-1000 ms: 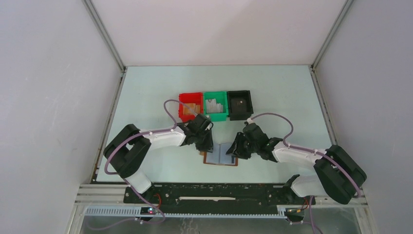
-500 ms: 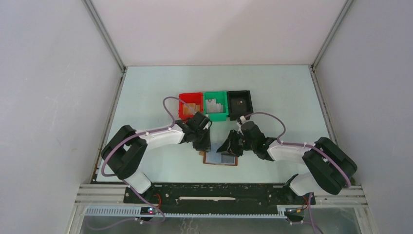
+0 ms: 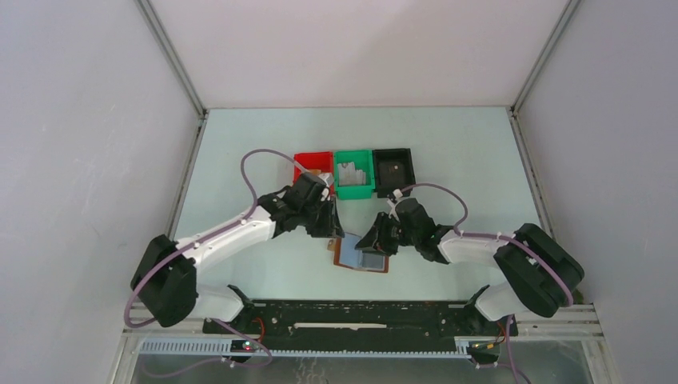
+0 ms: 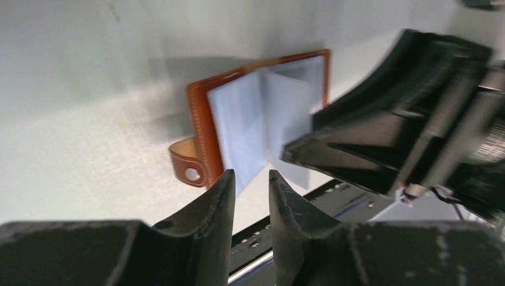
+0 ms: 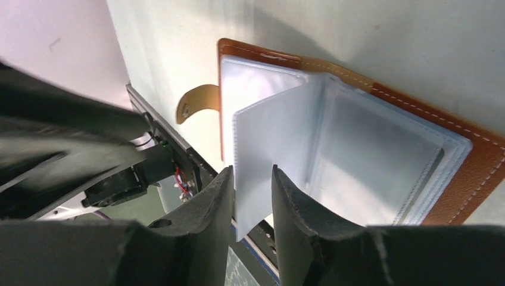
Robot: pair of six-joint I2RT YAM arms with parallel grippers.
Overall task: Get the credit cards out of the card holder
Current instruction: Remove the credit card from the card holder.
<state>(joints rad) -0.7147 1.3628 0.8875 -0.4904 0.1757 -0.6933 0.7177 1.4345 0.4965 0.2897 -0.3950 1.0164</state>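
Straddling a lifted clear sleeve (image 5: 271, 140) of the open card holder (image 3: 361, 254), right hand (image 5: 251, 173) is nearer, fingers slightly apart, unclamped; left hand (image 4: 251, 176), also slightly apart, hovers near the tab (image 4: 189, 168) end

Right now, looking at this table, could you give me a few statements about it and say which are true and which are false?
1. The card holder lies open on the table. True.
2. Its cover is blue leather. False: it is brown, with a brown tab.
3. A red bin, a green bin and a black bin stand in a row beyond it. True.
4. The right gripper reaches into the black bin. False: it is at the card holder, with a clear sleeve standing between its fingers.
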